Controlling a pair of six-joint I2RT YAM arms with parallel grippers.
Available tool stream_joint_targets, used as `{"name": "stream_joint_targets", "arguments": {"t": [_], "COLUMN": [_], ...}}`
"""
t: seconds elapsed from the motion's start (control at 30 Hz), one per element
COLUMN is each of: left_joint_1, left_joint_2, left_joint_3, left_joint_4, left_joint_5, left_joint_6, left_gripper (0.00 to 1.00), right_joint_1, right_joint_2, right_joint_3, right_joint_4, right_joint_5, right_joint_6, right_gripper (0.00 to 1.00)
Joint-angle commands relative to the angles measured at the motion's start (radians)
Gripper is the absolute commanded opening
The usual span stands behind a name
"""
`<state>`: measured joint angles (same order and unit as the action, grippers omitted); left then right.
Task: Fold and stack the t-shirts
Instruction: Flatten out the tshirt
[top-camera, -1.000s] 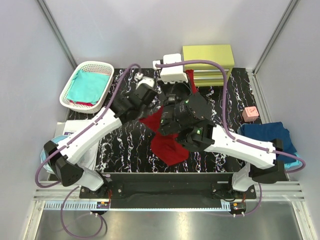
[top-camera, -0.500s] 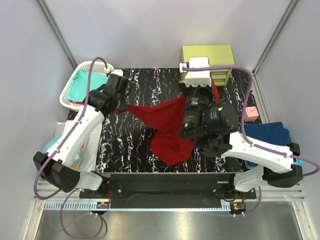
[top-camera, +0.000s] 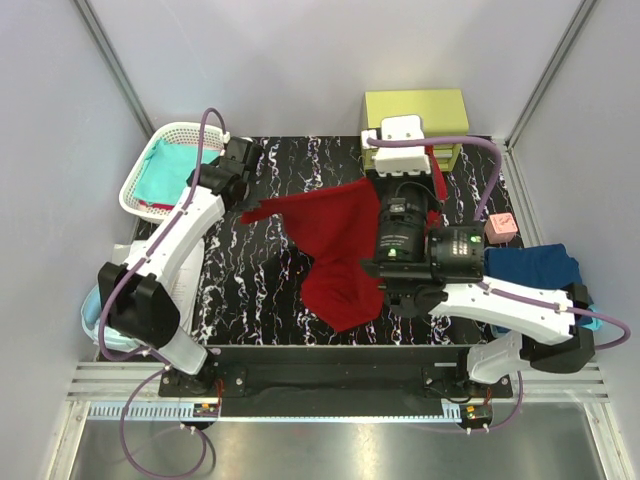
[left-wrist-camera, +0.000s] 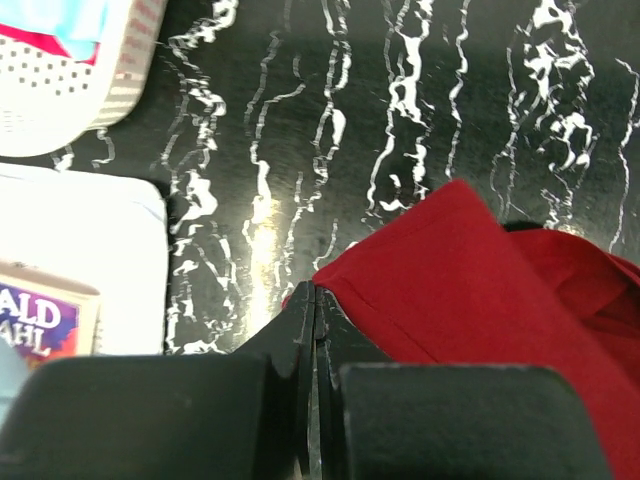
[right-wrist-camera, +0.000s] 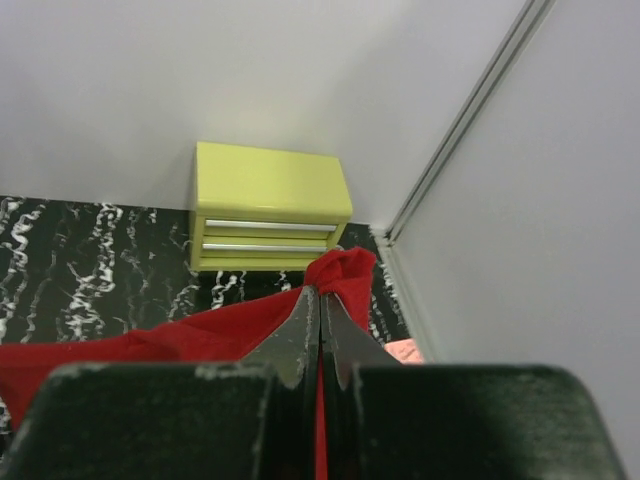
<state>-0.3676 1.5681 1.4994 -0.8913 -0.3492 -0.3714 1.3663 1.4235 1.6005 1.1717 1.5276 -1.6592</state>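
Observation:
The dark red t-shirt (top-camera: 330, 230) is lifted and stretched between both grippers over the black marbled table (top-camera: 270, 290), its lower part hanging to the table near the front. My left gripper (top-camera: 248, 211) is shut on its left corner; in the left wrist view the fingertips (left-wrist-camera: 315, 292) pinch the red hem (left-wrist-camera: 470, 280). My right gripper (top-camera: 429, 166) is shut on the other corner, with a red bunch (right-wrist-camera: 346, 268) poking past its tips (right-wrist-camera: 320, 293). A teal t-shirt (top-camera: 180, 170) lies in the basket. A navy t-shirt (top-camera: 530, 268) lies at the right.
The white lattice basket (top-camera: 140, 188) stands at the back left. A yellow-green drawer box (top-camera: 415, 105) stands at the back, just behind the right gripper. A small pink block (top-camera: 499, 228) sits near the right wall. A white tray with a book in it stands at the table's left edge.
The grippers have moved apart, the left one towards the basket and the right one towards the drawer box. The red t-shirt, bunched between them a second ago, is now spread wide.

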Motion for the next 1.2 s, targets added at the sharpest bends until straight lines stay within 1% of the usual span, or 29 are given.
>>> {"name": "stream_joint_targets", "arguments": {"t": [0.0, 0.07, 0.1, 0.13, 0.17, 0.23, 0.27, 0.33, 0.4, 0.5, 0.57, 0.67, 0.8, 0.83, 0.9, 0.93, 0.97, 1.0, 1.03, 1.07, 1.1, 1.13, 1.17], "left_joint_1": [0.002, -0.002, -0.004, -0.005, -0.008, -0.008, -0.008, -0.008, -0.008, -0.010, -0.014, -0.022, -0.036, -0.040, -0.045, -0.048, -0.050, -0.051, -0.054, -0.057, -0.060, -0.067, -0.070], "left_joint_2": [0.006, 0.010, 0.010, 0.012, 0.009, 0.006, 0.003, -0.002, -0.006, -0.016, -0.017, -0.016, -0.014, -0.016, -0.022, -0.025, -0.032, -0.036, -0.042, -0.051, -0.056, -0.062, -0.075], "left_joint_3": [0.055, 0.058, 0.058, 0.058, 0.059, 0.062, 0.064, 0.065, 0.064, 0.059, 0.058, 0.056, 0.058, 0.058, 0.058, 0.056, 0.055, 0.050, 0.047, 0.042, 0.035, 0.029, 0.024], "left_joint_4": [0.043, 0.043, 0.043, 0.042, 0.043, 0.042, 0.041, 0.040, 0.040, 0.038, 0.040, 0.040, 0.040, 0.038, 0.040, 0.038, 0.040, 0.040, 0.038, 0.040, 0.038, 0.038, 0.038], "left_joint_5": [0.029, 0.030, 0.030, 0.030, 0.030, 0.035, 0.039, 0.045, 0.050, 0.052, 0.052, 0.042, 0.036, 0.036, 0.042, 0.045, 0.047, 0.047, 0.049, 0.049, 0.049, 0.044, 0.042], "left_joint_6": [-0.001, 0.000, 0.000, 0.002, 0.003, 0.005, 0.005, 0.006, 0.006, 0.008, 0.011, 0.012, 0.015, 0.017, 0.015, 0.015, 0.014, 0.012, 0.014, 0.012, 0.012, 0.014, 0.017], "left_gripper": [0.00, 0.00, 0.00, 0.00, 0.00, 0.00, 0.00, 0.00, 0.00, 0.00, 0.00, 0.00, 0.00, 0.00, 0.00, 0.00, 0.00, 0.00, 0.00, 0.00, 0.00, 0.00, 0.00], "right_joint_1": [-0.006, -0.056, -0.073, -0.093, -0.128, -0.160, -0.194, -0.236, -0.291, -0.370, -0.398, -0.432, -0.541, -0.558, -0.607, -0.624, -0.641, -0.660, -0.691, -0.711, -0.728, -0.745, -0.777], "right_joint_2": [0.041, 0.086, 0.098, 0.130, 0.146, 0.187, 0.199, 0.230, 0.238, 0.241, 0.223, 0.196, 0.181, 0.180, 0.189, 0.190, 0.189, 0.187, 0.186, 0.184, 0.189, 0.195, 0.196], "right_joint_3": [0.100, 0.140, 0.182, 0.199, 0.231, 0.234, 0.227, 0.211, 0.144, 0.046, -0.020, -0.059, -0.120, -0.161, -0.189, -0.217, -0.230, -0.244, -0.273, -0.298, -0.306, -0.329, -0.339], "right_joint_4": [-0.294, -0.474, -0.604, -0.799, -0.914, -1.134, -1.208, -1.360, -1.356, -1.415, -1.425, -1.442, -1.494, -1.491, -1.469, -1.425, -1.302, -1.253, -1.182, -0.952, -0.904, -0.853, -0.734], "right_joint_5": [0.146, 0.138, 0.134, 0.132, 0.125, 0.117, 0.111, 0.108, 0.111, 0.103, 0.089, 0.083, 0.075, 0.081, 0.097, 0.112, 0.117, 0.120, 0.124, 0.123, 0.124, 0.128, 0.128], "right_joint_6": [0.122, 0.157, 0.294, 0.341, 0.460, 0.533, 0.605, 0.680, 0.690, 0.722, 0.722, 0.719, 0.766, 0.771, 0.779, 0.738, 0.701, 0.676, 0.586, 0.508, 0.483, 0.425, 0.385], "right_gripper": [0.00, 0.00, 0.00, 0.00, 0.00, 0.00, 0.00, 0.00, 0.00, 0.00, 0.00, 0.00, 0.00, 0.00, 0.00, 0.00, 0.00, 0.00, 0.00, 0.00, 0.00, 0.00, 0.00]}}
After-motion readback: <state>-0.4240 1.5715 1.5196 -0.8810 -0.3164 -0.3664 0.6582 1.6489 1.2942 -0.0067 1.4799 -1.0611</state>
